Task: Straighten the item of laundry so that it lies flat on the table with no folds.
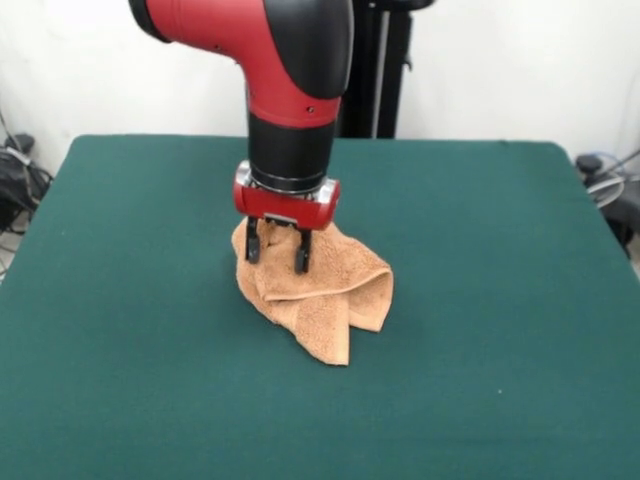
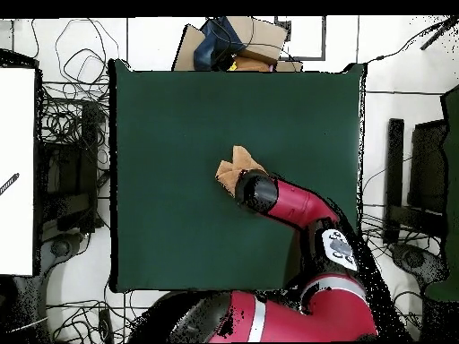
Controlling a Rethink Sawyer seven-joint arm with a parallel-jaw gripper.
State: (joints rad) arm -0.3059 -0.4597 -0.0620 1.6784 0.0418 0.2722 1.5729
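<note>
A: What is seen of the surface [image 1: 480,300] and the room?

B: A dark green, felt-like surface is shown, set before a white wall in the front view. Cables [image 2: 67,116] are strewn on the pale floor beside it in the overhead view, and cardboard boxes [image 2: 238,45] are stacked beyond one edge.

A: Where is the towel [image 1: 320,295] found?

B: It is bunched near the middle of the surface, folded over itself, with one corner pointed toward the camera in the front view. Its upper part is gathered up under the end effector [image 1: 277,252].

A: How is the end effector held?

B: Its two dark fingers [image 1: 301,255] are pointed downward with towel cloth between them; it appears open around the towel's raised fold.

A: What is hidden or hard to make out?

B: In the overhead view most of the towel is covered by the arm [image 2: 296,202], so only a tan patch is seen. The fingertips' contact with the cloth is not clearly resolved. The band stripes cannot be made out.

A: And the edges?

B: The towel is kept well apart from every edge; bare green is left on all sides.
</note>
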